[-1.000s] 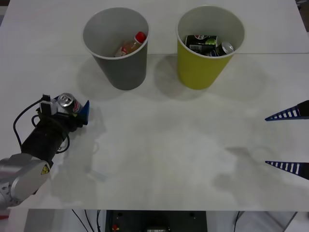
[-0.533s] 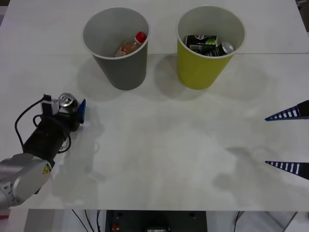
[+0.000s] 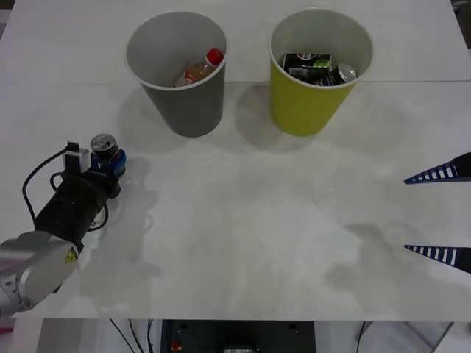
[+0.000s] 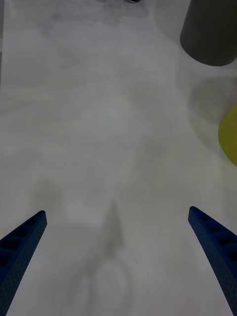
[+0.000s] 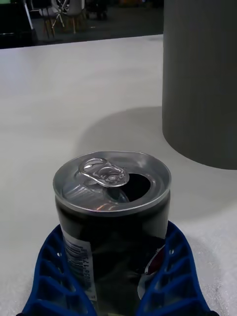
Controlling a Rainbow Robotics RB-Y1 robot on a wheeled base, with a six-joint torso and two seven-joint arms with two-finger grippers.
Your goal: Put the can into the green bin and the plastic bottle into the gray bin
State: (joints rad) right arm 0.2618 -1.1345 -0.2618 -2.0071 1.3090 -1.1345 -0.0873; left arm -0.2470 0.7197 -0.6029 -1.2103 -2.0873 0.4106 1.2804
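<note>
Since a moment ago the left claw [image 3: 108, 163] has drawn its blue fingers in around the can [image 3: 104, 147]; a second back one finger stood well out to the side, and now both hug the dark body. The can stands upright on the table [image 3: 243, 220], near the robot's left edge, silver top up, tab already open, and looks to be pinched low on its body. The right claw [image 3: 441, 213] waits spread wide at the table's right side, holding nothing.

The plastic bottle [image 3: 200, 68] already lies inside the gray bin [image 3: 176, 110], red cap up against the right wall, so only the can is left to place. The green bin [image 3: 305, 110] is the farther one, beyond the gray bin, with black-and-green cans [image 3: 309, 65] already in it.

What could go wrong, as I judge it: the fingers grip the lower part of the can, so a quick lift or swing could tip it out of the grasp. The path from here passes by the gray bin, which stands just beyond the can in the left wrist view [image 5: 200, 84]; carried too low, the can or the arm could clip that rim and knock the bin over, or the can could end up in the wrong bin.

I cannot see how firmly the fingers press, nor whether the can holds liquid. The can's label is mostly hidden behind the fingers [image 5: 170, 281], and the right claw is cut off at the edge of the front view.
</note>
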